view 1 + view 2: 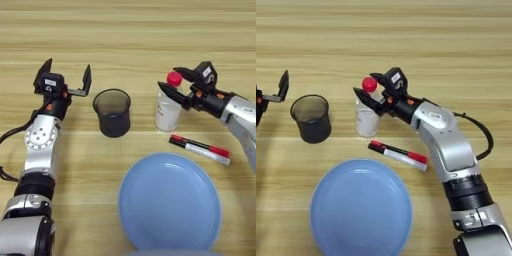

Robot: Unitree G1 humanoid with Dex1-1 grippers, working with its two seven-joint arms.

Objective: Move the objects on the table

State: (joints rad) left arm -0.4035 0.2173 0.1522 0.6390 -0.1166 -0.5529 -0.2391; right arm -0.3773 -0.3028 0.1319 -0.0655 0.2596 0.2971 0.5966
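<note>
I see the right hand spread around the bottle, seemingly not yet gripping it. The bottle stands right of the cup, behind the marker on the desk. My left hand hovers wide beside the cup.

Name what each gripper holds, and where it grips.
The right gripper straddles the bottle near its red-capped neck; a closed grip cannot be told. The left gripper is open, holding nothing.
</note>
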